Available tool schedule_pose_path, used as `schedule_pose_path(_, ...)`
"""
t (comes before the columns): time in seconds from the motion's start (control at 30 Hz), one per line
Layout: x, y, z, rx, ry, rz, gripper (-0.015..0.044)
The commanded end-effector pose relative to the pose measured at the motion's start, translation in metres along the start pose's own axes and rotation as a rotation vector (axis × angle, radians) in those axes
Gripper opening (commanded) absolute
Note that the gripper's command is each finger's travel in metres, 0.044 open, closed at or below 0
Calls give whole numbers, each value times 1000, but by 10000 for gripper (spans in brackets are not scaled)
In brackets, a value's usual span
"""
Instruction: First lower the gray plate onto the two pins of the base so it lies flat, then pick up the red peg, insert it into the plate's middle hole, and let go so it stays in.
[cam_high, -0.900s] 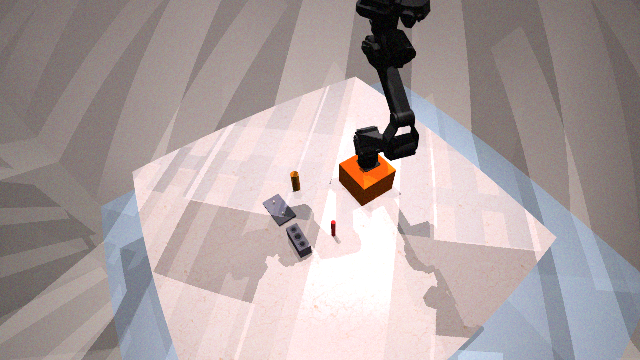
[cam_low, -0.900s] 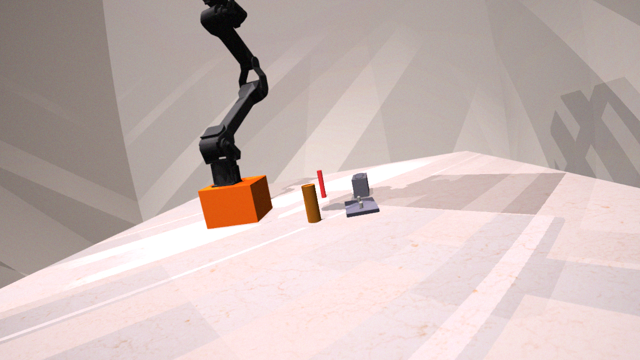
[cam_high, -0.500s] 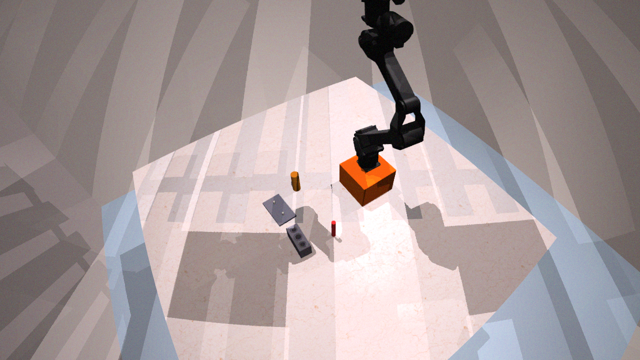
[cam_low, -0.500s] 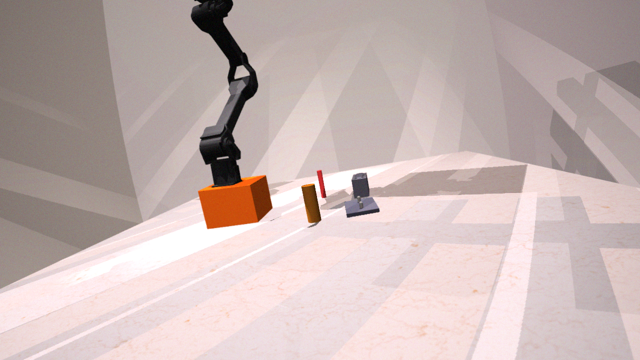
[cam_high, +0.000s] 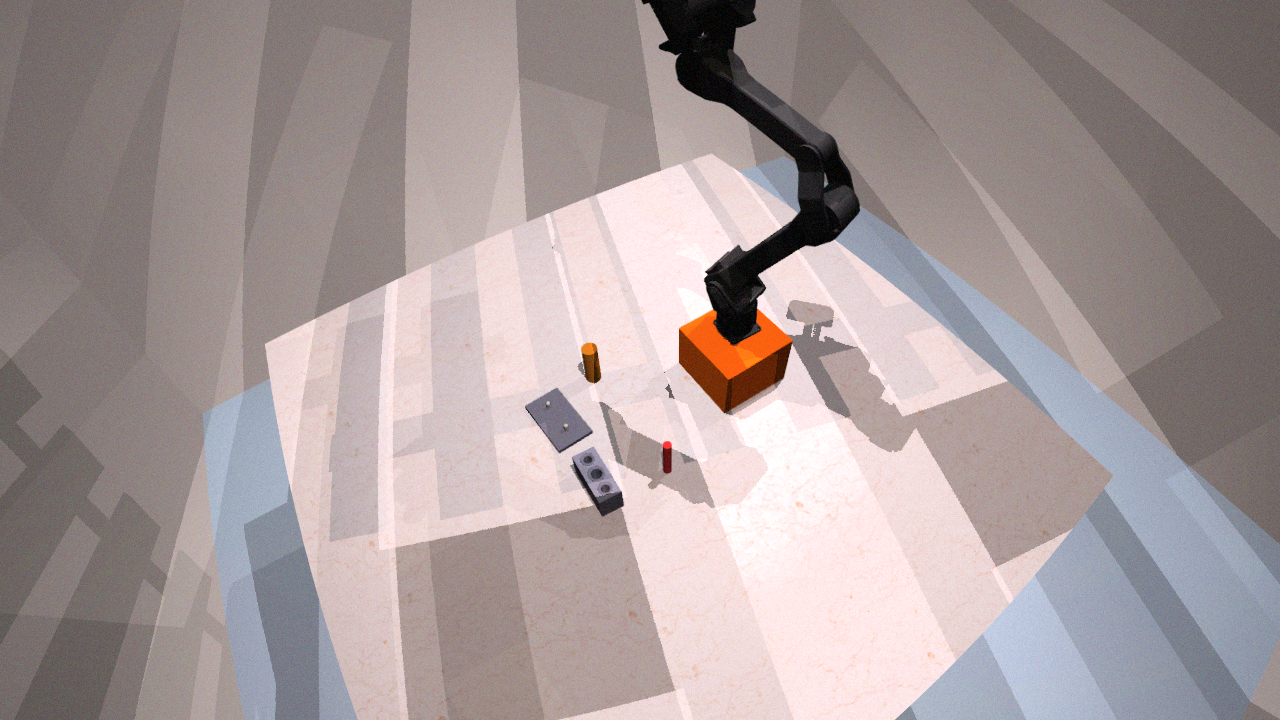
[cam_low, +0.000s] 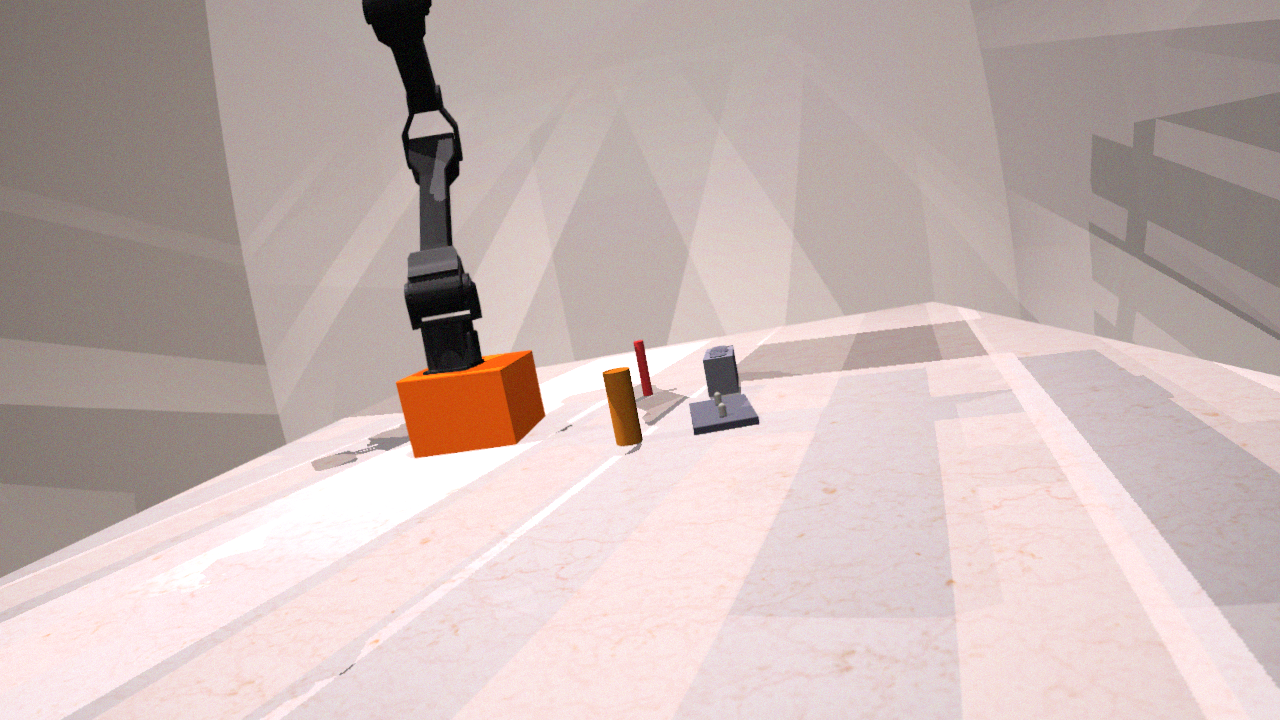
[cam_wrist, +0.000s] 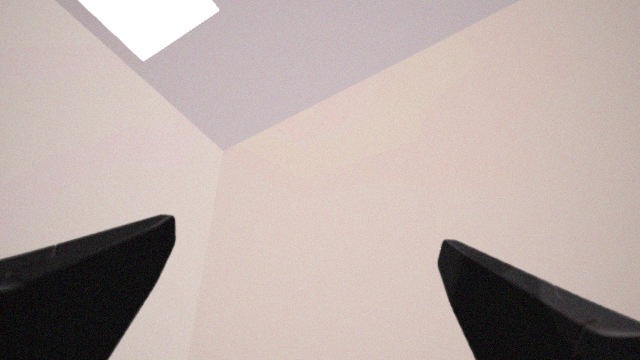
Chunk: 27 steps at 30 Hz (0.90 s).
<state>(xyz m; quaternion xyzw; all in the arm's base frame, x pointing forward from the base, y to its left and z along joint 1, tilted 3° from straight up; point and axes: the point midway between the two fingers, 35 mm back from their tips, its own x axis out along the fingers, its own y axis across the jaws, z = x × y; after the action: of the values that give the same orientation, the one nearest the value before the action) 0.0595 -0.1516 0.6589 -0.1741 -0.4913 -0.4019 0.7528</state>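
The gray plate (cam_high: 612, 497) (cam_low: 721, 374) is a thick block with three holes. It stands on the table beside the base, not on it. The base (cam_high: 558, 439) (cam_low: 703, 417) is a flat dark gray slab with two short pins pointing up. The red peg (cam_high: 666, 458) (cam_low: 642, 368) stands upright on the table, to the right of the plate in the top view. My gripper (cam_wrist: 310, 240) is open, with nothing between its fingers. The wrist view shows only walls and ceiling behind it. The gripper is out of frame above in the top and exterior views, far from the objects.
An orange-brown cylinder (cam_high: 591, 363) (cam_low: 622, 407) stands upright near the base. The arm rises from an orange box (cam_high: 751, 380) (cam_low: 460, 413), on the side of the red peg away from the base. The table's (cam_high: 805, 573) edges show in the top view.
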Motion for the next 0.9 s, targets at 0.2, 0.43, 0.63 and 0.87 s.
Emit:
schedule_pose_path(0.2, -5, 29, -161, -61, 484, 80, 440)
schedule_pose_path(0.43, -46, 84, -253, -144, 783, 269, 440)
schedule_pose_path(0.63, -86, 137, -296, -115, 921, 442, 440)
schedule_pose_path(0.87, -145, 190, -334, -207, 1095, 686, 440)
